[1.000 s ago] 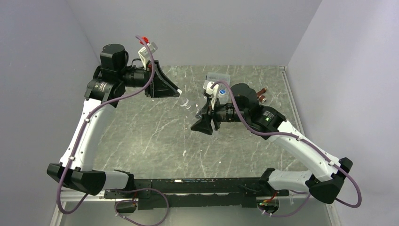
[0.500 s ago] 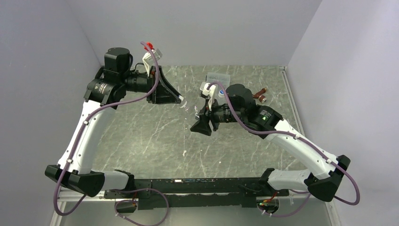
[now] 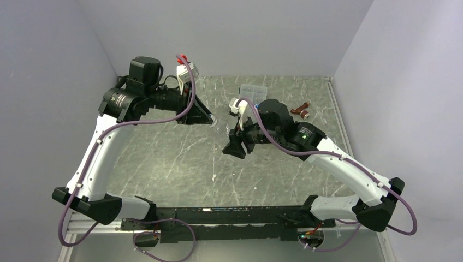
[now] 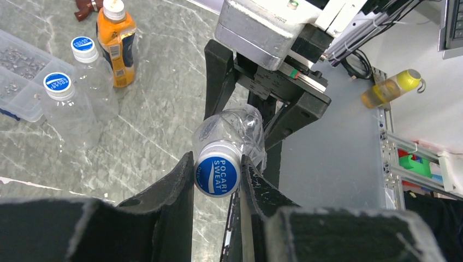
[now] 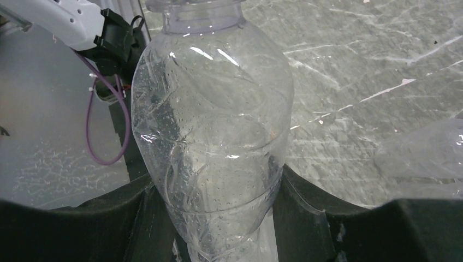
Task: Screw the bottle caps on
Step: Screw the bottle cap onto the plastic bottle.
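A blue bottle cap [image 4: 217, 176] sits on the neck of a clear bottle [image 4: 235, 128], and my left gripper [image 4: 217, 161] is shut on the cap from both sides. My right gripper [image 5: 215, 218] is shut on that same bottle's [image 5: 213, 136] body, holding it off the table. In the top view the left gripper [image 3: 210, 119] and the right gripper [image 3: 233, 136] meet over the middle of the table. Two more clear bottles with blue caps [image 4: 82, 46] [image 4: 57, 82] and an orange bottle [image 4: 116, 41] with a white cap stand beyond.
A flat clear plastic box [image 4: 16, 76] lies beside the standing bottles, by the back wall [image 3: 254, 90]. A small brown bottle [image 3: 300, 109] lies at the back right. A yellowish bottle [image 4: 390, 90] lies off the table's edge.
My left arm has shifted slightly, its wrist turning as it went. The right arm with the bottle has shifted slightly.
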Robot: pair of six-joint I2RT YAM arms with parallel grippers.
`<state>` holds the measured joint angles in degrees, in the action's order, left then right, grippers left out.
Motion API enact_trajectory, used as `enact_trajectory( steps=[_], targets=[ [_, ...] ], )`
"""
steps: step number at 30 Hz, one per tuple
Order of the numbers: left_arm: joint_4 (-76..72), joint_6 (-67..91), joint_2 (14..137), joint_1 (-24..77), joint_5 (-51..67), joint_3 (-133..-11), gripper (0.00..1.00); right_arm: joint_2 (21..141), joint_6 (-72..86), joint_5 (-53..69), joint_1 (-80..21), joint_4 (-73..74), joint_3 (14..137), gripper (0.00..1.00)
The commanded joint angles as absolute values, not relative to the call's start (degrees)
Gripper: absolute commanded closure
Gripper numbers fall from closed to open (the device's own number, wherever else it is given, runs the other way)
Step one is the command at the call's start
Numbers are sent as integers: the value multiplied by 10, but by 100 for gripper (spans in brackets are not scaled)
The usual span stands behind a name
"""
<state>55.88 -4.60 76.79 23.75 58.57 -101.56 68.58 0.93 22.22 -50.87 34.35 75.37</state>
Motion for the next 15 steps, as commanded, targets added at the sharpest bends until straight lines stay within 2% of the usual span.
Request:
enact_trajectory(
  steps=[1,10,15],
  targets=[
    [605,-80,770,256,598,-1031,100,684,-10,218,-513,259,779,66],
    [589,-90,750,262,700,-1054,100,686,-6,446,-512,211,815,67],
    [606,-112,746,272,699,-1070,100,699,16,496,-512,206,842,67]
  ],
)
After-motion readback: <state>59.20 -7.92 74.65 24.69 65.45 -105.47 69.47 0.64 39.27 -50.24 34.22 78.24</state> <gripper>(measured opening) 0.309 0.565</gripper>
